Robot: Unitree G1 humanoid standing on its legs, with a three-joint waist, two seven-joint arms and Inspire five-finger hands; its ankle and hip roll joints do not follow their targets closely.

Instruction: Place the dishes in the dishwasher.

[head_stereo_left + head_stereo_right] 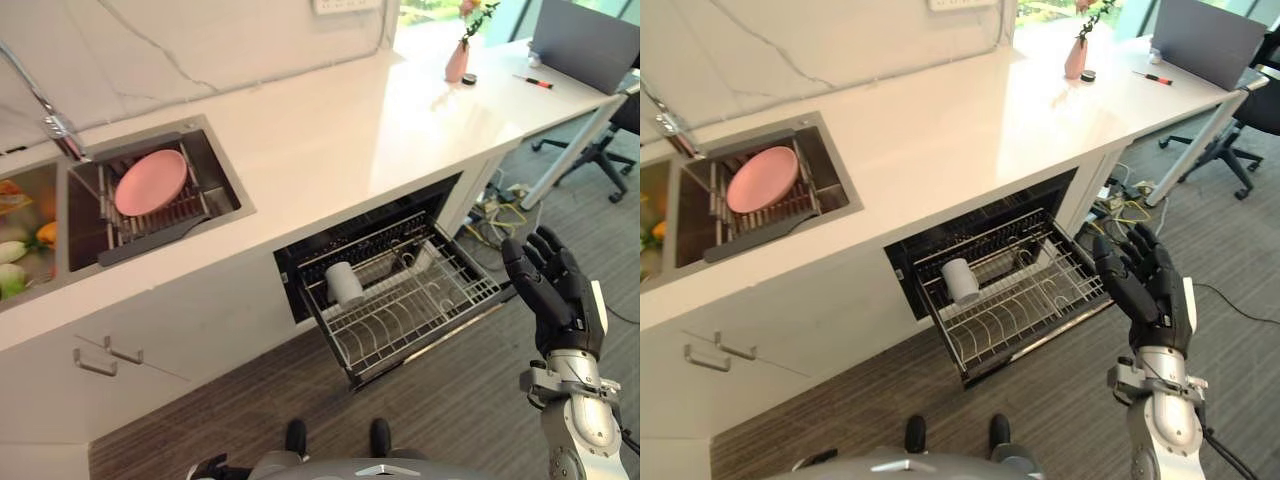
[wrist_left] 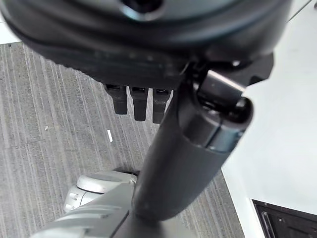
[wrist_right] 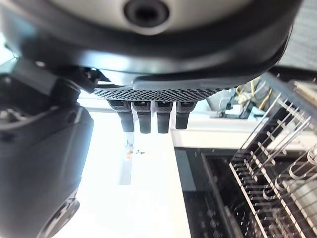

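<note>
One long white stone table runs across the scene, its far end cut off by the frame edge. Set into it at the robot's left is a steel sink, the basin beside it only partly in view, with fruit or vegetables too cropped to identify. Under the table, a dishwasher's pulled-out wire rack stands open over the grey striped carpet floor; its dark interior behind the rack is hard to make out. A round pink plate leans tilted on a metal drying grid inside the sink, well apart from the rack. A white cylindrical cup lies on its side at the rack's left part; something pale sits further back in the rack, too small to tell. On the table's far end stand a small pink vase with a sprig and, near it, a red-handled screwdriver.

The dark right hand is raised just beside the rack's right corner, palm toward the rack, fingers straight and spread, holding nothing. From its own wrist, its fingertips show in a straight row with the rack wires beyond. The dark left hand hangs low over the carpet beside the table's white front; its fingers look straight and relaxed, holding nothing.
</note>
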